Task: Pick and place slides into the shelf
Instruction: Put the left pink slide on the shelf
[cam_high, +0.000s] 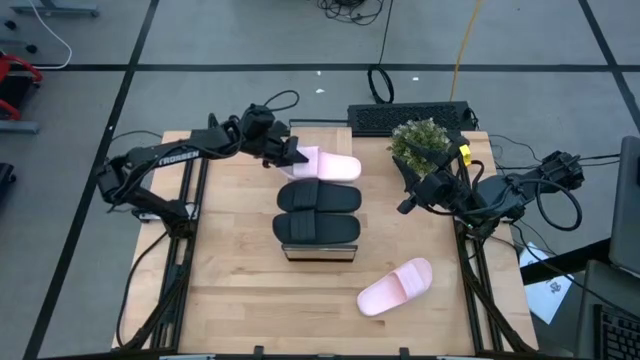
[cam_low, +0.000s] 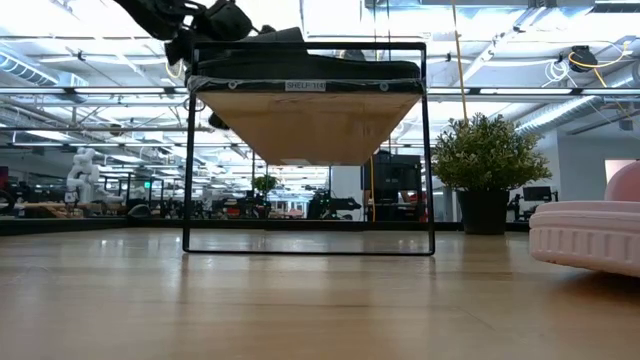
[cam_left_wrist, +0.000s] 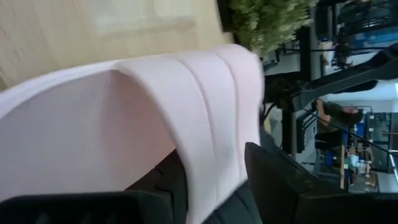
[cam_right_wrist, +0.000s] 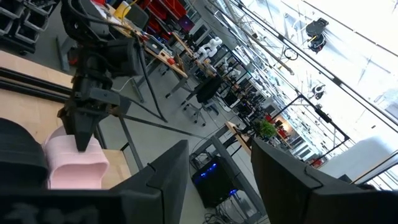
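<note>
Pink rubber slide (cam_high: 328, 166) lies on the narrow wood-topped, dark-framed shelf (cam_high: 320, 253) behind two black slides (cam_high: 318, 197); the left hand (cam_high: 293, 154) sits at its end, grip uncertain. Placement appears near complete. Next: the second pink slide (cam_high: 395, 286) on the worktop (cam_high: 240, 290), with the right hand (cam_high: 410, 200) released, waiting.

From above you get bright, even light on the table (cam_high: 240, 270), with only short soft shadows under the black slides (cam_high: 318, 212) and the loose pink slide (cam_high: 396, 285). At table height you look into glaring ceiling lights, so the underside of the shelf (cam_low: 305, 120) sits in shade and the near tabletop is soft. Your left wrist picture is smeared, the pink strap (cam_left_wrist: 186, 118) too close to be sharp.
</note>
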